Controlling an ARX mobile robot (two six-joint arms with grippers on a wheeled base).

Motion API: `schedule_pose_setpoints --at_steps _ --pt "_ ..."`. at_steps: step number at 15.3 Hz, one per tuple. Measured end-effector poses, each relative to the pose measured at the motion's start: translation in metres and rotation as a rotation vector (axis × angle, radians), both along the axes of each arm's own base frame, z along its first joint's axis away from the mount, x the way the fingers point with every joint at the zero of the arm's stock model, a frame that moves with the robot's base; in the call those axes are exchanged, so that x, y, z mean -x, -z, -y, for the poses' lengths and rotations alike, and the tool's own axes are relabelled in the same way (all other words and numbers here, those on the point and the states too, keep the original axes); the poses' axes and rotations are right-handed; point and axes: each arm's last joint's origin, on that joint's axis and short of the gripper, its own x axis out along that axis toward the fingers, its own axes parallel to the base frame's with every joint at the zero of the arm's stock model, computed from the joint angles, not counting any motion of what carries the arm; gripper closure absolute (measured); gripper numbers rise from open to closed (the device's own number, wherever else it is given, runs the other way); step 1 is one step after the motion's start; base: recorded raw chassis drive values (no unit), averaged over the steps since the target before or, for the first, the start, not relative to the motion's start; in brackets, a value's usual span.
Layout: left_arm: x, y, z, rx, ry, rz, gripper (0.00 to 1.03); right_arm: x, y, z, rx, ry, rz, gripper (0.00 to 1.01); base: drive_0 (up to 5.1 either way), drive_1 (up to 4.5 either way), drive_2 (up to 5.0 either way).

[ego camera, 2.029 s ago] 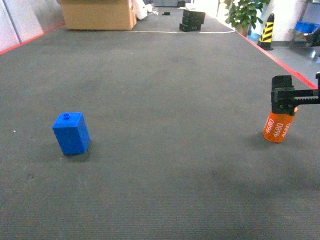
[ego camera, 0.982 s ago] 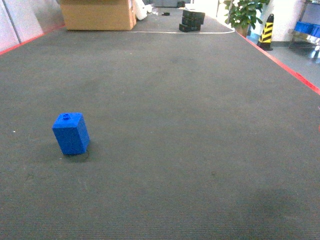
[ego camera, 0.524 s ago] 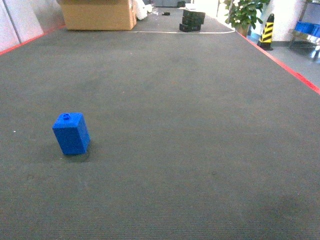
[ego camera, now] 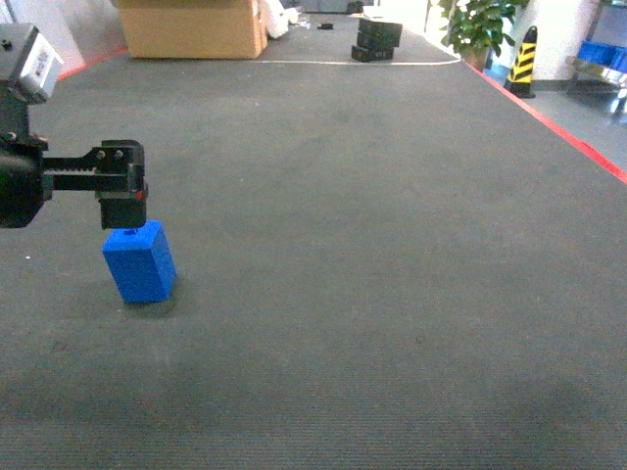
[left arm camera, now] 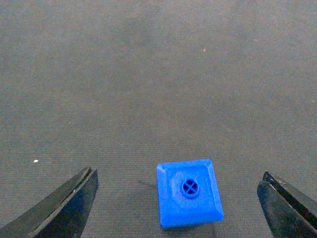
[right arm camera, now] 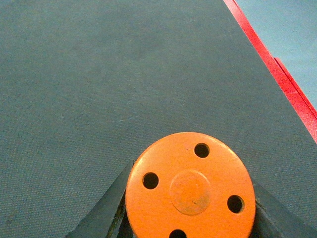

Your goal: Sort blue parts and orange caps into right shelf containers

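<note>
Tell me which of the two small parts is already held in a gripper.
The orange cap: the right gripper is shut on its sides. The blue part stands free on the mat, not yet between the left gripper's open fingers.

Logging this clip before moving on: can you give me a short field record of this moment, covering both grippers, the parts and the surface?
left gripper: open, jaws wide apart, still short of the blue part, not touching it
blue part: upright on the dark mat, knob up, below and to the right of the left gripper
right gripper: shut on the orange cap, out of the head view
orange cap: held between the jaws, flat holed top facing the wrist camera
mat: dark grey, red edge on the right
</note>
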Motion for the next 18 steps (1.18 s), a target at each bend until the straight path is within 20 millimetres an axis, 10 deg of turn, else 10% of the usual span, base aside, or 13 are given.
schedule_pose_setpoints --at_steps 6,15,18 --pt "-0.05 0.026 0.008 0.029 -0.032 -0.077 0.05 0.0 0.0 0.0 0.0 0.0 0.0 0.57 0.0 0.0 0.0" --pt "-0.046 0.06 0.018 0.022 -0.069 -0.232 0.05 0.0 0.0 0.0 0.0 0.0 0.0 0.57 0.0 0.0 0.0" --pt "-0.043 0.063 0.016 0.011 -0.082 -0.227 0.29 0.0 0.0 0.0 0.0 0.0 0.0 0.57 0.0 0.0 0.0"
